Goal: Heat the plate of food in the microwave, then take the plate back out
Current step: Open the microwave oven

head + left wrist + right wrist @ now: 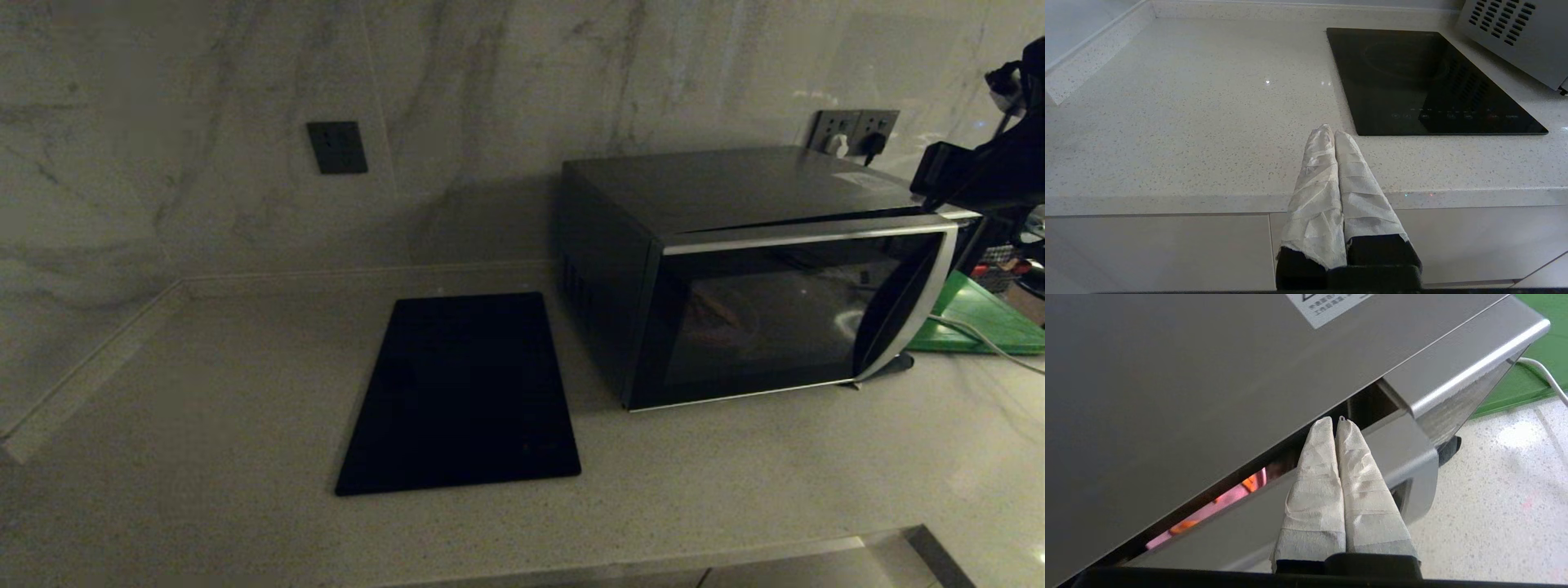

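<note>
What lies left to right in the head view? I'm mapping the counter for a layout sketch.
wall socket plate → black induction cooktop → microwave → green board

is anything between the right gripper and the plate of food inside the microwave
Yes. The microwave door is only ajar, covering nearly the whole opening. The plate of food shows only through the narrow gap between the door and the microwave's body. The right gripper, fingers shut, sits at that gap near the door's free edge.
</note>
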Available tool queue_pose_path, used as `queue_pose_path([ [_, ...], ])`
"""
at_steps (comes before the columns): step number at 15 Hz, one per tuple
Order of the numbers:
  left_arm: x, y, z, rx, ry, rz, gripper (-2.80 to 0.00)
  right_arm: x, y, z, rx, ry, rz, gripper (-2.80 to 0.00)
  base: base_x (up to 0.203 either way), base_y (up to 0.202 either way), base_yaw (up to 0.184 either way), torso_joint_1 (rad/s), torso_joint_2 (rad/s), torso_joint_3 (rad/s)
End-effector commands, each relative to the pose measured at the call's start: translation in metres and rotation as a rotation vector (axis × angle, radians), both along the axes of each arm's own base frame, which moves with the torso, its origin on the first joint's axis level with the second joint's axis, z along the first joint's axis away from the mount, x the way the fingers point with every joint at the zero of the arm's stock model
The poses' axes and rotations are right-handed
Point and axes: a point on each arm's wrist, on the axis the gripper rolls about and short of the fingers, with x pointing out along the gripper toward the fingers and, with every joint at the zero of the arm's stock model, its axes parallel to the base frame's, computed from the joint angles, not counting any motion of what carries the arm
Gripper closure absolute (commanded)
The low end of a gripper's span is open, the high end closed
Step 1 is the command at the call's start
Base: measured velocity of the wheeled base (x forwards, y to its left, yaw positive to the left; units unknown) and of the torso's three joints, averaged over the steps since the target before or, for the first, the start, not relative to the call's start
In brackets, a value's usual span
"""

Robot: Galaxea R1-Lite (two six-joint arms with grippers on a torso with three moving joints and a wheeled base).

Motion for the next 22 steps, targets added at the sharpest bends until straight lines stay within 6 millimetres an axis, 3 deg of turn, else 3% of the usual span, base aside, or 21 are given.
queue_pose_path([
  [1, 0.000, 0.000, 0.000, -0.001, 0.001, 0.001, 0.00, 0.006, -0.008, -0.009, 0.006, 0.023, -0.018, 0.00, 0.000, 0.000, 0.000, 0.000, 0.00, 0.000],
  [10, 0.000, 0.000, 0.000, -0.001, 0.001, 0.001, 0.00, -0.002, -0.011, -0.011, 0.020, 0.078, -0.027, 0.00, 0.000, 0.000, 0.000, 0.000, 0.00, 0.000],
  [15, 0.000, 0.000, 0.000, 0.000, 0.001, 0.001, 0.00, -0.028, -0.005, -0.004, 0.050, 0.179, -0.028, 0.00, 0.000, 0.000, 0.000, 0.000, 0.00, 0.000],
  [22, 0.000, 0.000, 0.000, 0.001, 0.001, 0.001, 0.00, -0.087, 0.011, 0.016, 0.170, 0.311, 0.050, 0.00, 0.000, 0.000, 0.000, 0.000, 0.00, 0.000],
])
